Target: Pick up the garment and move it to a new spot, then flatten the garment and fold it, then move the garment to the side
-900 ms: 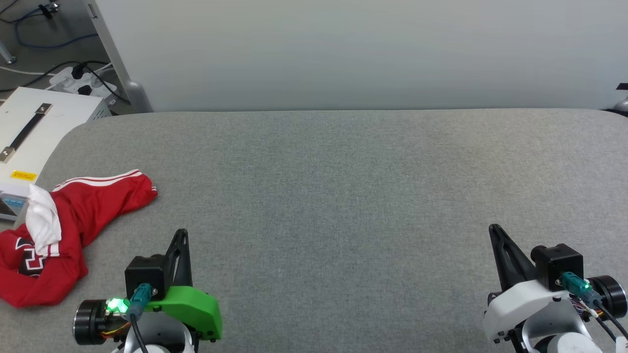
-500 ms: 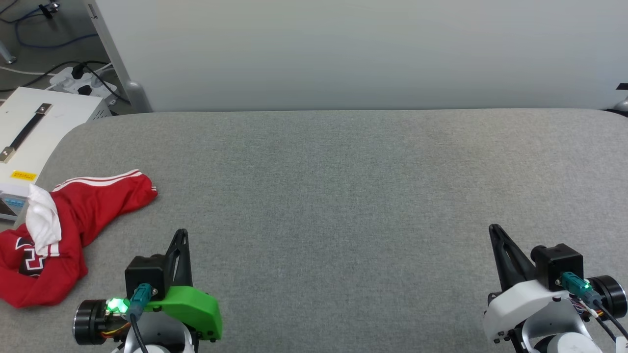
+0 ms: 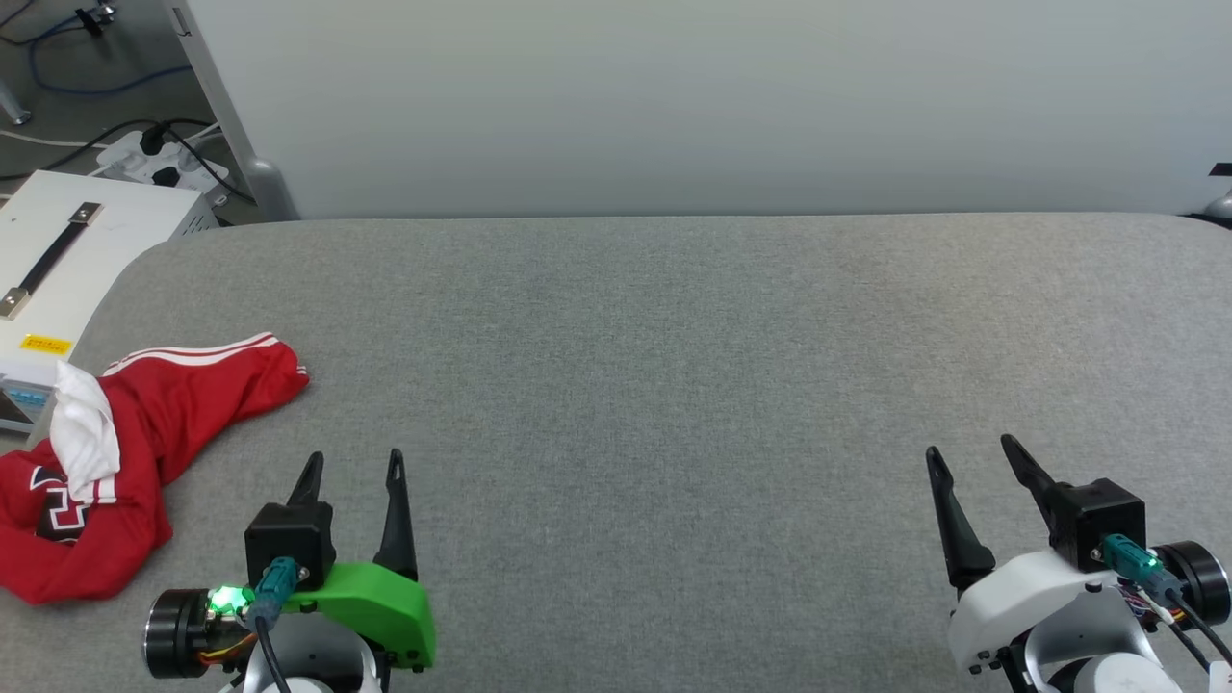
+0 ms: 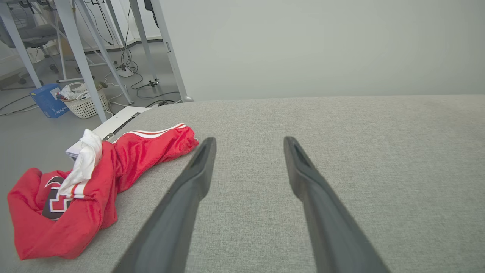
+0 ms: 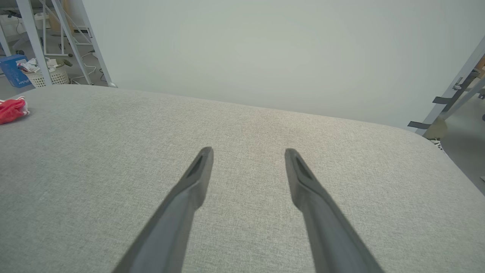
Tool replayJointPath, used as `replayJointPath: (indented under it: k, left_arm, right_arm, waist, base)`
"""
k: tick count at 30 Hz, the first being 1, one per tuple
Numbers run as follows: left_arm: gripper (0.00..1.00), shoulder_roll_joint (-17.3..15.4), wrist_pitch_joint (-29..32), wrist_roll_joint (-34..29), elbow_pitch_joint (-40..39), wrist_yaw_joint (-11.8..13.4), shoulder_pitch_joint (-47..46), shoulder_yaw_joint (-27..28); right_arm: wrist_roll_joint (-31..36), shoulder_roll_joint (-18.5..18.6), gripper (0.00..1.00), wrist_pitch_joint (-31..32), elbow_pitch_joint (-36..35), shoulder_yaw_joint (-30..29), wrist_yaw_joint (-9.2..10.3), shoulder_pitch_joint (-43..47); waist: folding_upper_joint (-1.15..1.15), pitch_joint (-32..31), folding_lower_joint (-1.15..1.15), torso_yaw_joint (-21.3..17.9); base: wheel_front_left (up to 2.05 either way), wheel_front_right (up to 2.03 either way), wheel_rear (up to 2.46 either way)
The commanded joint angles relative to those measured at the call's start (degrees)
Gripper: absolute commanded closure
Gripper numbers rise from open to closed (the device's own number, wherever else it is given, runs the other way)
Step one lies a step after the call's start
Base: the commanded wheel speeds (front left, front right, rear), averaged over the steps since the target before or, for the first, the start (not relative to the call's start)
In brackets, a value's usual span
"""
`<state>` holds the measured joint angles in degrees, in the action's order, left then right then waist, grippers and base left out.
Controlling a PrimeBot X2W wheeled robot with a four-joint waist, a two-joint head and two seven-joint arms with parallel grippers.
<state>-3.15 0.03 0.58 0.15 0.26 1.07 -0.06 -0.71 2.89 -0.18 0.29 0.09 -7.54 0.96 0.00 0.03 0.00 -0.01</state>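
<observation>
- The garment (image 3: pixel 144 452), a red jersey-style shirt, is lying crumpled in a heap at the far left edge of the grey fabric surface (image 3: pixel 674 385), on the robot's left side.
- A white sleeve (image 3: pixel 85 433) is showing on top of the heap. Red-and-white striped trim (image 3: pixel 192 352) is running along the heap's farther end, and part of a black-and-white chest print (image 3: pixel 58 505) is peeking out of the folds nearer the robot.
- The left gripper (image 3: pixel 353 457) is sitting at the lower left of the head view, just to the right of the garment and not touching it. Its two dark fingers are standing wide apart and holding nothing.
- In the left wrist view, the left gripper (image 4: pixel 249 140) is pointing across bare grey fabric, with the garment (image 4: pixel 94 182) lying to the left of it, the striped end near the left fingertip.
- The right gripper (image 3: pixel 969 448) is sitting at the lower right, well apart from the garment. Its fingers are likewise spread wide and gripping nothing.
- In the right wrist view, the garment (image 5: pixel 13 108) is showing as a small red patch at the far left edge.
- A white box (image 3: pixel 96 241) with a dark strap handle is standing just off the surface's left edge, beside the garment.
- A pale wall (image 3: pixel 674 96) is rising behind the surface's far edge, and a white power strip (image 3: pixel 164 159) is lying on the floor at the upper left.
</observation>
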Motion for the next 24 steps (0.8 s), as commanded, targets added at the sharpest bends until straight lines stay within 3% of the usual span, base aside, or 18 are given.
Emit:
replayJointPath:
  k: [1, 24]
  left_arm:
    - [0.00, 0.01, -0.44, 0.30, -0.02, 0.29, -0.08, -0.02]
    - [0.00, 0.06, -3.18, 1.82, -0.35, 1.60, -0.22, -0.28]
  right_arm:
    - [-0.33, 0.00, 0.00, -0.42, 0.03, -0.34, 0.00, -0.05]
    - [-4.42, 0.00, 0.00, -3.11, -1.24, -2.69, 0.01, 0.04]
  waist:
    - [0.00, 0.02, 0.00, 0.00]
    - [0.00, 0.00, 0.00, 0.03]
  base:
    - [0.00, 0.00, 0.00]
    - [0.00, 0.00, 0.00]
